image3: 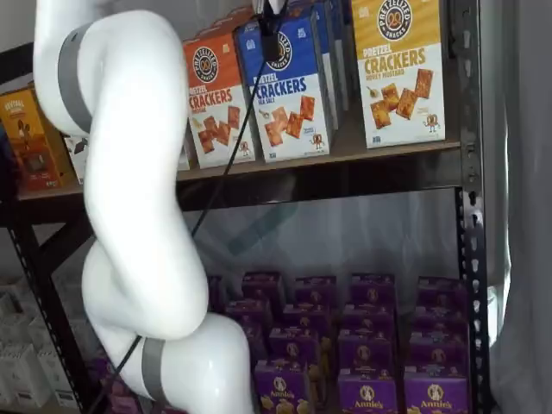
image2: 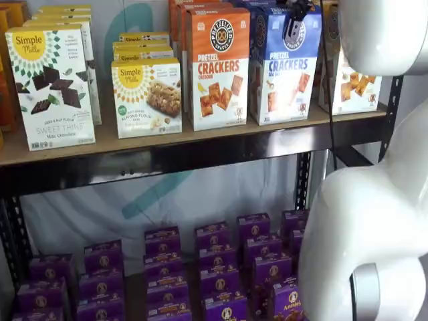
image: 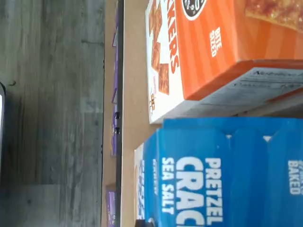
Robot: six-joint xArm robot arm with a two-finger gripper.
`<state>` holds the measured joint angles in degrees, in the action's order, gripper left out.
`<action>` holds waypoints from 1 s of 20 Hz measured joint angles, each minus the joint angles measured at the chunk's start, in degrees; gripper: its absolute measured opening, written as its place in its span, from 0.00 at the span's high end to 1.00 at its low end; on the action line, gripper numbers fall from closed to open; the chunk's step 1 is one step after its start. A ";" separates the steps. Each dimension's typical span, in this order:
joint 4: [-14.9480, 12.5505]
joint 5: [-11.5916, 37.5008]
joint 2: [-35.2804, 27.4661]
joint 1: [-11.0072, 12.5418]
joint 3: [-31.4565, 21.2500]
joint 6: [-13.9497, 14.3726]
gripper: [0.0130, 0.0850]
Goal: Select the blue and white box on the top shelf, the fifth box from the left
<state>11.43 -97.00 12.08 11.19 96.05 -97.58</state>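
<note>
In the wrist view, the blue and white box is seen from above. Its top is flat blue cardboard with folded flaps, and big white letters say PRETZEL and SEA SALT. Just beside it stands the orange box, with square brown crackers drawn on its white part. Both stand on the top shelf, a smooth tan board with a thin black rail. Far below is the gray wood floor.

In a shelf view, the blue and white box is tall and flat-sided, blue at 12 o'clock and white at 6 o'clock, with a round black logo. It stands upright on the top shelf, with the orange box at its 9 o'clock. The black fingers hang at the top of the box, but I cannot tell if they are grasping it.

In a shelf view, the blue and white box stands between the orange box and a yellow-topped box at 3 o'clock. The fingers show as 1 dark shape on its front top. The round white arm looks smooth and shiny. Small purple boxes sit below.
</note>
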 joint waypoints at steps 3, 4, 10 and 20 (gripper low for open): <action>0.13 0.05 0.12 0.15 -0.12 -0.11 0.22; 0.20 -0.01 0.13 0.21 -0.12 -0.14 0.22; 0.55 -0.37 0.31 0.44 -0.18 -0.22 0.39; 0.04 -4.17 1.94 0.79 0.59 -0.30 0.39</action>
<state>11.47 -101.17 14.02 11.97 96.64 -97.88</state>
